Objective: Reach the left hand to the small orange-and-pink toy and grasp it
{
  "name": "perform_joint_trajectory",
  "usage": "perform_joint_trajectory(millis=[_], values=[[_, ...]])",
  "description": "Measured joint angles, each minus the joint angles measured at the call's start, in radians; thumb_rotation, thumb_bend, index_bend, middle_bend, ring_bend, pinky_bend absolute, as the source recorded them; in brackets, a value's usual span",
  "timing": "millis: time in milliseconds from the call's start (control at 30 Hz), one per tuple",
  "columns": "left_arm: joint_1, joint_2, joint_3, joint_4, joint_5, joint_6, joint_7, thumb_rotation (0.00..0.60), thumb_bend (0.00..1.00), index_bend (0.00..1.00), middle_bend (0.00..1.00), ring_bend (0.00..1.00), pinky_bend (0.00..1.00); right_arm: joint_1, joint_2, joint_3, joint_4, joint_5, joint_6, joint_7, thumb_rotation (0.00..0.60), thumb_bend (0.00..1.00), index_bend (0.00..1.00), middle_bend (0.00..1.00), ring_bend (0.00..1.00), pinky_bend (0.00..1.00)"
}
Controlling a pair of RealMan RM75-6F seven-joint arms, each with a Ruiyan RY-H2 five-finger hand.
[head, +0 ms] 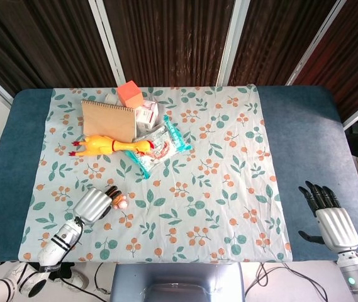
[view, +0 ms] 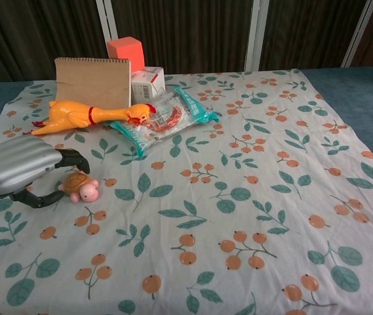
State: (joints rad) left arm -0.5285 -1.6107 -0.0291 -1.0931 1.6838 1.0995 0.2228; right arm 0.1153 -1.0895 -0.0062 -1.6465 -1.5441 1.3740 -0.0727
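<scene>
The small orange-and-pink turtle toy lies on the floral cloth near the front left; in the head view only its pink end shows past my fingers. My left hand is right at the toy. Its dark fingers arch over the shell and the thumb lies low on the cloth to the toy's left, so fingers and thumb are still apart. The toy rests on the cloth. My right hand hovers over the blue table at the front right, fingers spread, holding nothing.
Behind the toy lie a yellow rubber chicken, a brown notebook, an orange cube, a small white box and a teal-edged snack packet. The floral cloth stretches to the right.
</scene>
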Motion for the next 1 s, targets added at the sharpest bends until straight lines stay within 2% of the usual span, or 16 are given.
perform_joint_trajectory(millis=[367,433,600,700,867,933,1000], values=[[-0.031,-0.06,0.037,0.146,0.024,0.04,-0.145,0.6,0.42,0.46,0.46,0.89,0.92,0.004,0.002,0.001,-0.001,0.006,-0.008,-0.003,0.6,0.18,0.0,0.0,0.0,0.0],[-0.035,-0.07,0.042,0.167,0.025,0.042,-0.163,0.6,0.42,0.52,0.53,0.91,0.94,0.004,0.001,0.001,-0.002,0.007,-0.008,-0.005,0.6,0.18,0.0,0.0,0.0,0.0],[-0.042,-0.106,0.049,0.235,0.029,0.072,-0.212,0.6,0.46,0.76,0.8,0.95,0.97,0.004,0.001,0.002,-0.001,0.01,-0.008,-0.006,0.6,0.18,0.0,0.0,0.0,0.0],[-0.042,-0.135,0.048,0.288,0.035,0.122,-0.237,0.6,0.47,0.82,0.88,0.95,0.98,0.004,0.001,0.002,-0.001,0.01,-0.009,-0.006,0.6,0.18,0.0,0.0,0.0,0.0],[-0.038,-0.186,0.051,0.388,0.044,0.197,-0.291,0.6,0.47,0.81,0.88,0.95,0.98,0.004,0.003,0.001,-0.002,0.009,-0.009,-0.005,0.6,0.18,0.0,0.0,0.0,0.0],[-0.037,-0.199,0.055,0.414,0.046,0.207,-0.307,0.6,0.47,0.77,0.83,0.95,0.97,0.004,0.003,0.001,-0.002,0.008,-0.008,-0.004,0.6,0.18,0.0,0.0,0.0,0.0],[-0.037,-0.206,0.064,0.433,0.048,0.208,-0.322,0.6,0.47,0.68,0.74,0.94,0.96,0.003,0.004,0.001,-0.002,0.007,-0.005,-0.004,0.6,0.18,0.0,0.0,0.0,0.0]])
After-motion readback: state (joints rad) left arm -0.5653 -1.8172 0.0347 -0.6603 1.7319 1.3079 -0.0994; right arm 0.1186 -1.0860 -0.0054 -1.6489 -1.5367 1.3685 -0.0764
